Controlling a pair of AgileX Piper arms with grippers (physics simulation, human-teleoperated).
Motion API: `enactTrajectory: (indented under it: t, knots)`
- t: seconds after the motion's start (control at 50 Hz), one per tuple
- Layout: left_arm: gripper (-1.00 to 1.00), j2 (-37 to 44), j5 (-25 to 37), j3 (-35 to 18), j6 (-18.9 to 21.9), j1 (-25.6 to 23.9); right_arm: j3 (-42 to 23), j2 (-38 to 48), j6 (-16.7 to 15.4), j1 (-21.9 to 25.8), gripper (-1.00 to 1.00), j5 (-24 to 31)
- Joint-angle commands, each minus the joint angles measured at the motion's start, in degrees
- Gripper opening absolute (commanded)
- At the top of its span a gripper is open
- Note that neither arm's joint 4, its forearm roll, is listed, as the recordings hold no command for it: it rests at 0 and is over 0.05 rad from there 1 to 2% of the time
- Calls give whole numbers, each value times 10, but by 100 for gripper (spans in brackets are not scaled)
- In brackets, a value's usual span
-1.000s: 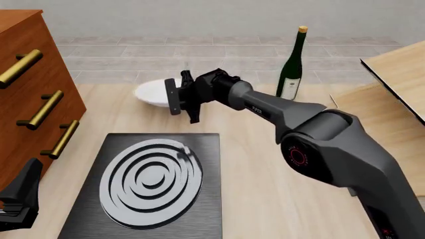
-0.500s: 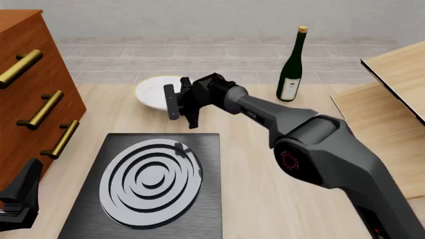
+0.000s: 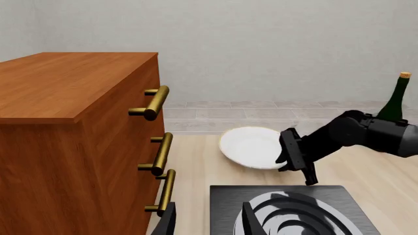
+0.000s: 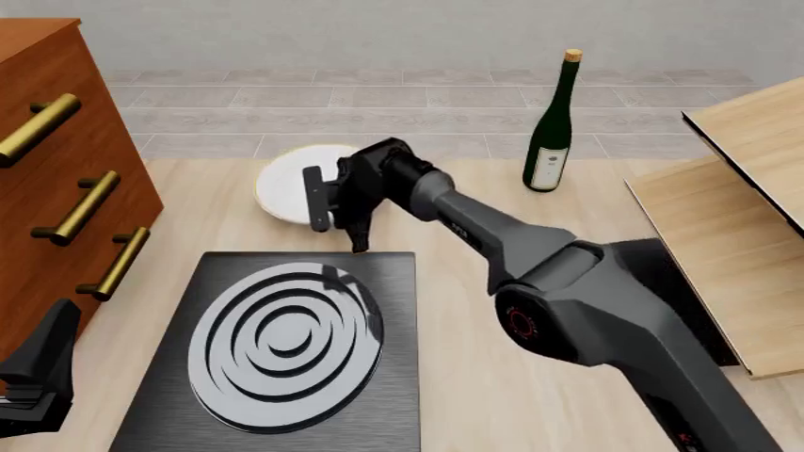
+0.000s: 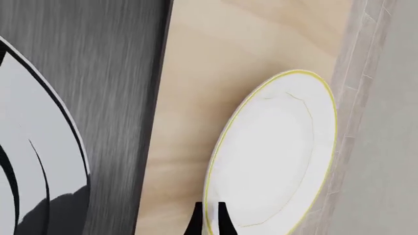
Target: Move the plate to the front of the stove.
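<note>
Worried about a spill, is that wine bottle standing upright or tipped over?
Upright: the wine bottle stands on its base on the table, neck and cork straight up.

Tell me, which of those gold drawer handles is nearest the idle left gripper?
The lowest handle. It sits just above the left gripper at the picture's lower left corner, while the middle handle and top handle are higher up the dresser.

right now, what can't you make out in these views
- Plate: front view, its right side is hidden behind the right end effector.
- Right end effector's grip: right wrist view shows only fingertips at the frame edge.
- Left end effector: cut off by the frame's edge.
</note>
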Motion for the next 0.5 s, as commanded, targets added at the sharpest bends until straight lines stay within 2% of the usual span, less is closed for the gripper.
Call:
enactTrajectory:
  t: [0.02,0.22,0.32,0.46,0.48,0.5]
  knots:
    - [100,0,0,0,0,0,-61,43,10,1,-100,63]
    - [100,0,0,0,0,0,-70,45,11,-1,-100,72]
    - [100,0,0,0,0,0,-57,42,2,-8,-100,63]
    - [100,0,0,0,0,0,-79,56,3,-13,-100,76]
    - [100,0,0,0,0,0,-77,55,2,-14,100,75]
    - [100,0,0,0,0,0,-81,57,4,-14,100,80]
